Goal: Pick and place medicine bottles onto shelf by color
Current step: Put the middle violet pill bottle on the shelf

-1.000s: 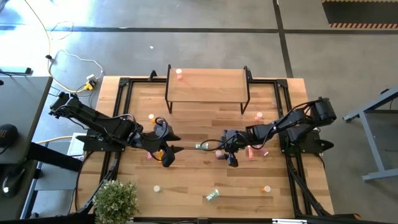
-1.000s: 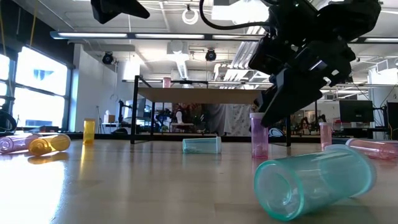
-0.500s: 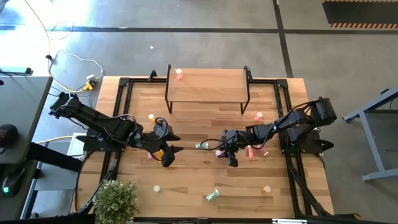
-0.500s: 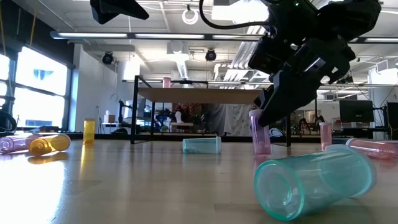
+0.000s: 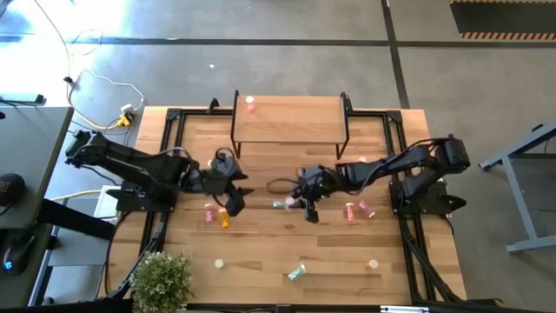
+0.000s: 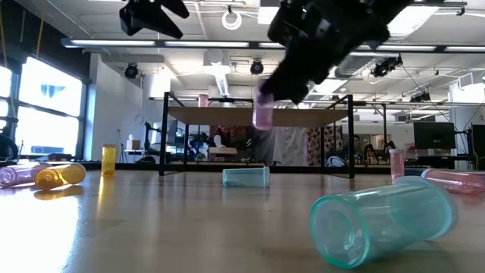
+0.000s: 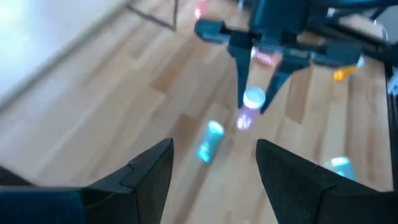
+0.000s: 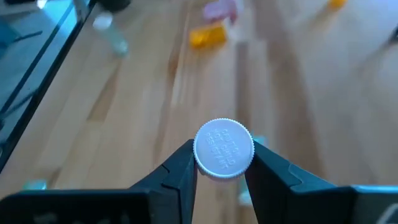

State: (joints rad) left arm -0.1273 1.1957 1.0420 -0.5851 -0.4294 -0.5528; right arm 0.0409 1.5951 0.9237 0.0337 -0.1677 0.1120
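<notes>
Purple bottle (image 8: 223, 149): light, rigid, slick; pinched under cap by right fingers (image 8: 186, 167) before shelf (image 5: 288, 117) (left fingers (image 7: 152, 168) spread).

The desk (image 5: 287, 248) was pale striped plank wood. The shelf (image 5: 291, 117) had a light-wood top on black legs. Both arms were dark. The right pincer (image 8: 222, 163) gripped a purple bottle (image 6: 263, 114) with a white ribbed cap (image 8: 224, 148). A teal bottle (image 6: 383, 220) lay translucent.
</notes>
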